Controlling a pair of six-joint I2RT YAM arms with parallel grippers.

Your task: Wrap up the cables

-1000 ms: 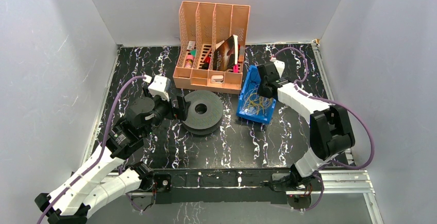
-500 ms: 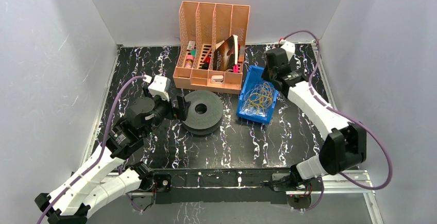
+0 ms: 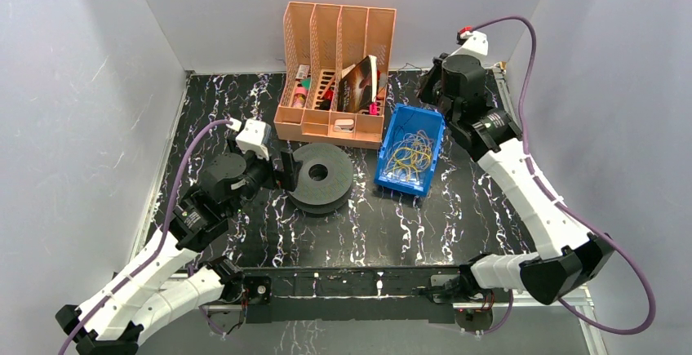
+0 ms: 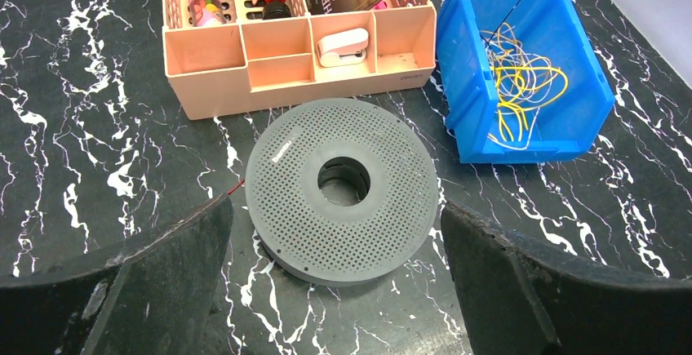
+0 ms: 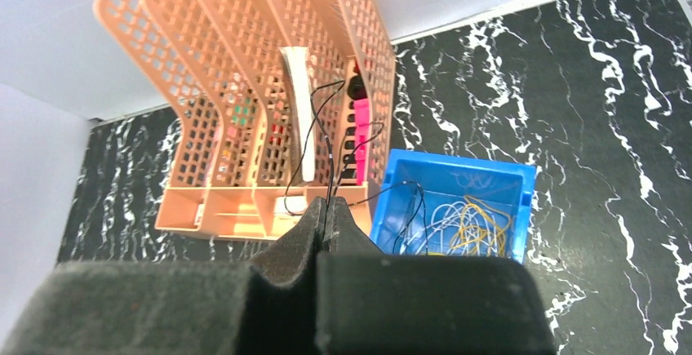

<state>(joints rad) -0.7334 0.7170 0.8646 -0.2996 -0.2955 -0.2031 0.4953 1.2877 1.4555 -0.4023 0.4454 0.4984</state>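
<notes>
Thin yellow and pale cables [image 3: 408,157] lie tangled in a blue bin [image 3: 390,177]; they also show in the left wrist view [image 4: 522,86] and the right wrist view [image 5: 469,218]. My right gripper [image 3: 432,87] is raised above the bin, shut on a thin black cable [image 5: 306,139] that loops up from the bin in front of the organizer. Its fingertips meet in the right wrist view [image 5: 326,208]. My left gripper [image 3: 287,171] is open and empty, raised beside the dark grey spool [image 3: 320,177]. A short red wire end [image 4: 236,187] shows at the spool's left edge [image 4: 343,188].
A peach desk organizer [image 3: 336,69] with a book, pens and small items stands at the back, close behind the spool and the bin. White walls close in the table on three sides. Purple arm cords arc over both arms.
My right gripper has risen out of the blue bin, drawing the black cable up with it. The left arm has not moved.
</notes>
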